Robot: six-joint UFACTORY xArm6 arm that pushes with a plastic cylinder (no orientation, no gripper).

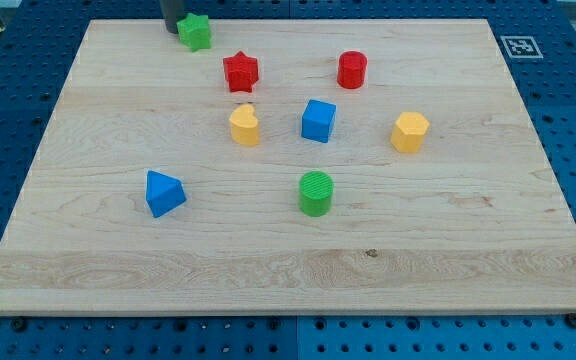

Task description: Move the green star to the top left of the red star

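My tip [173, 28] is a bare dark rod with no claw, so no claw state applies. It stands at the view's top edge of the pale wooden bench [448, 270], touching the left side of the green star block [196, 32]. That star lies up and left of the red star block [240, 71], near it but apart.

Other items on the bench:
- red cylinder block [352, 70]
- yellow rounded block [245, 126]
- blue cube block [318, 121]
- yellow hexagonal block [409, 132]
- green cylinder block [316, 193]
- blue wedge-like block [164, 193]

No container is on the bench.
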